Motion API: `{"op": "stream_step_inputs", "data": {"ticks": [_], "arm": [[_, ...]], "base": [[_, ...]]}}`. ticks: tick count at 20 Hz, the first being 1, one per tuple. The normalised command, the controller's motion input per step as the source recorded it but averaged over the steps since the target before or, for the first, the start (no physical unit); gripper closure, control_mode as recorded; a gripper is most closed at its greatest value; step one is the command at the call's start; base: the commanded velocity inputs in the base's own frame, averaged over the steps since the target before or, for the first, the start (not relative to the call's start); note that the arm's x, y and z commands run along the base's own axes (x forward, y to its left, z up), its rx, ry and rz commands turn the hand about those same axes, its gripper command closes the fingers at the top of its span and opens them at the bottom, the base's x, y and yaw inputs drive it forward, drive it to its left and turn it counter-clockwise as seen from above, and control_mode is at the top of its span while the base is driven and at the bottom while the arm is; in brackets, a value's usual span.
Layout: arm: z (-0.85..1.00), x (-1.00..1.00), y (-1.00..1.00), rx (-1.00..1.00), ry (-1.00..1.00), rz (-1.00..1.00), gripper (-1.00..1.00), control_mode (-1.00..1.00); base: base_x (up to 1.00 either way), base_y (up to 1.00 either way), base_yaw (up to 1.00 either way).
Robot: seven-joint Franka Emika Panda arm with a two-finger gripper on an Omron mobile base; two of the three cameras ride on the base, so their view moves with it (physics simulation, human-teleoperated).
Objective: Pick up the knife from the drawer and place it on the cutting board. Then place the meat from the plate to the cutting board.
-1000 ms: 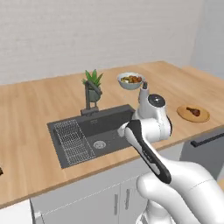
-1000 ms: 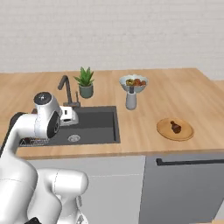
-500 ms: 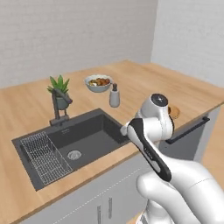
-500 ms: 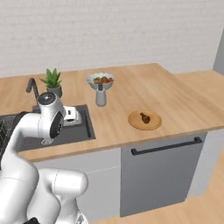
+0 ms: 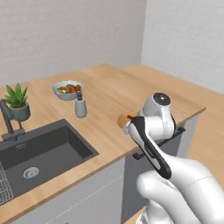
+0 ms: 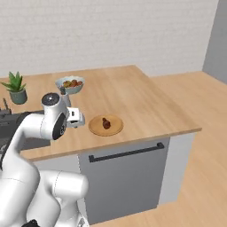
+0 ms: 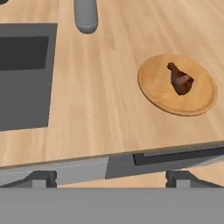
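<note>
The round tan plate [image 6: 114, 129] lies on the wooden counter near its front edge, with the small reddish-brown meat [image 6: 106, 123] on it. From the hand camera the plate [image 7: 155, 85] is at the upper right and the meat [image 7: 180, 81] rests right of its middle. My gripper [image 7: 112, 178] is open, its tips far apart with nothing between them. It hovers above the counter's front edge, left of the plate. My arm covers most of the plate [image 5: 123, 119] in the left base view. The knife, drawer and cutting board are out of view.
A dark grey front panel with a long bar handle [image 6: 125, 153] sits under the counter below the plate. A grey shaker [image 5: 80, 108], a fruit bowl [image 6: 70, 84], a potted plant [image 5: 16, 103] and the dark sink [image 5: 39, 153] lie to the left. The counter ends at the right [image 6: 195, 128].
The base has driven right along the counter, so the sink and plant slid left in both views and the plate came nearer. The arm's pose looks the same.
</note>
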Motion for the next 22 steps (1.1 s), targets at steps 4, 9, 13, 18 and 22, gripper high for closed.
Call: {"op": "stream_step_inputs", "data": {"ticks": [4, 9, 13, 18, 22], "arm": [[0.0, 0.0, 0.0, 0.0, 0.0, 0.0, -1.0, 1.0], [0.0, 0.0, 0.0, 0.0, 0.0, 0.0, -1.0, 1.0], [0.0, 0.0, 0.0, 0.0, 0.0, 0.0, -1.0, 1.0], [0.0, 0.0, 0.0, 0.0, 0.0, 0.0, -1.0, 1.0], [-0.08, 0.59, -0.19, 0.0, 0.06, 0.16, -1.0, -1.0]], "base": [[0.22, -0.9, 0.18], [0.49, -0.58, 0.32], [0.11, 0.0, 0.25], [0.31, 0.11, 0.22], [0.0, 0.0, 0.0]]}}
